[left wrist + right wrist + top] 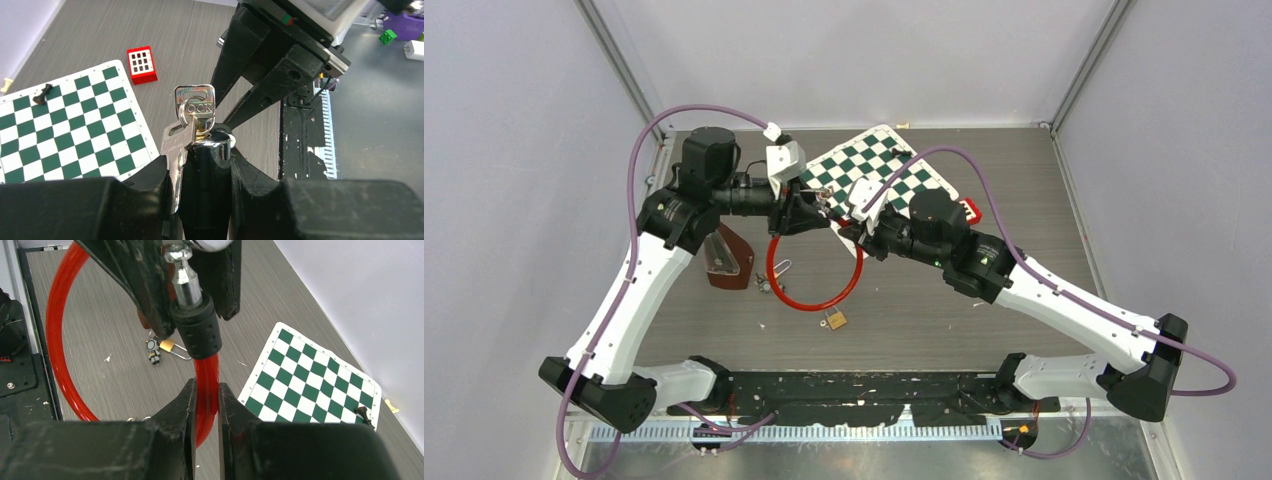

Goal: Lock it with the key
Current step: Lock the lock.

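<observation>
Base plate (854,392), grey tabletop (954,335), pale walls (844,60)

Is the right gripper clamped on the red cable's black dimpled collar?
No, the right gripper pinches the red plastic-coated cable itself, just below the black dimpled collar.

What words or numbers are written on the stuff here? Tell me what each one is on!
"OCK": on the head of the silver key; whatever comes before those letters is covered.
Small padlock: too small to read anything.
Red block: only a grid of dark squares, no letters.
Chessboard: the tiny marks along its edges are too small to read.
</observation>
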Controlling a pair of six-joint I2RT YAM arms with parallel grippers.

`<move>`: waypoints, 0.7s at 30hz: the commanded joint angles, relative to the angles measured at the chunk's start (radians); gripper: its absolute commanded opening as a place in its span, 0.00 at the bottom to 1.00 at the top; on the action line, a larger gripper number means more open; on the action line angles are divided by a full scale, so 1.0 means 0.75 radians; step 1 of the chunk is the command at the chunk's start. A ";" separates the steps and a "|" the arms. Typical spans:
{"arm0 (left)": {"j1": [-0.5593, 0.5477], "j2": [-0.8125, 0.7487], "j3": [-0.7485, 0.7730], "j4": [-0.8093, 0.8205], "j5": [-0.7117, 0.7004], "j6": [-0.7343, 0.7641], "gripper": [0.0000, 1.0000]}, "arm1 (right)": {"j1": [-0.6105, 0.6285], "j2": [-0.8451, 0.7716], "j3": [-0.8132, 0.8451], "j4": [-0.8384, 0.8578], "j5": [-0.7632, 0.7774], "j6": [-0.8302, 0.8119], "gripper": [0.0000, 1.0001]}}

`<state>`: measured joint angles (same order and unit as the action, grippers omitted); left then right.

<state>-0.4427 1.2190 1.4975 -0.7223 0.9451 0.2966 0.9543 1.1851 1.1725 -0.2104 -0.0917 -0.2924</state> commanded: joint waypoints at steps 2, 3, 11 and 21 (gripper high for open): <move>0.001 -0.045 0.028 0.045 0.042 0.058 0.00 | 0.014 0.019 0.025 0.059 -0.023 0.056 0.05; 0.001 -0.046 0.029 0.041 0.038 0.060 0.00 | 0.015 0.023 0.027 0.054 -0.026 0.063 0.05; -0.001 -0.023 0.022 0.055 0.024 0.025 0.00 | 0.016 0.036 0.088 0.007 -0.099 0.048 0.05; -0.001 -0.005 0.029 -0.010 -0.002 0.061 0.00 | 0.017 0.021 0.120 0.065 -0.119 0.073 0.05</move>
<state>-0.4431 1.2087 1.4975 -0.7254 0.9497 0.3023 0.9546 1.2266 1.2098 -0.2417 -0.1299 -0.2565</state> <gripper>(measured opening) 0.281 0.193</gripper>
